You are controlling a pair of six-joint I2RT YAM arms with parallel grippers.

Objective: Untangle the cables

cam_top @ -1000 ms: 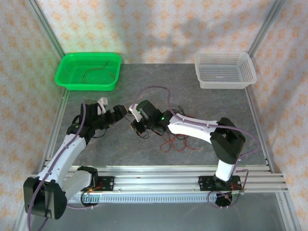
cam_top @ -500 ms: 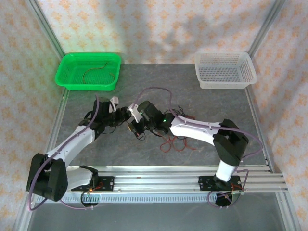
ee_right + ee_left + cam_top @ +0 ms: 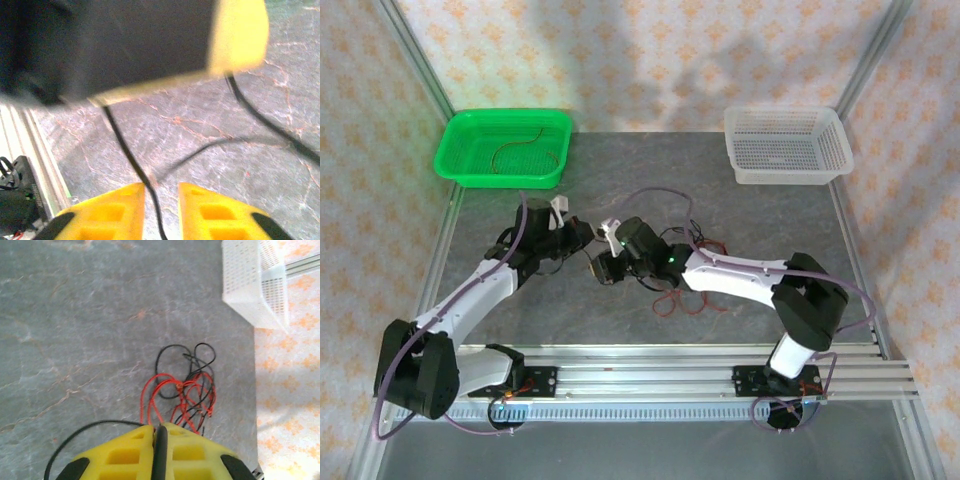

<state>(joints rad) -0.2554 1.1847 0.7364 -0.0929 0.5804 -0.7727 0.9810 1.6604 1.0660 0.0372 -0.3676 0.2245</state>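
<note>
Your left gripper [image 3: 159,428] pinched together on a black cable [image 3: 95,426], your right gripper [image 3: 161,189] slightly apart with a black strand running between its fingers, red and black cables [image 3: 186,395] tangled on the grey table [image 3: 75,330]

No readable text, no labels, no numbers

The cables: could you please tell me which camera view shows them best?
Left wrist: the cables lie sharp and nearly whole. In top external the right arm covers part; right wrist catches blurred black strands.
</note>
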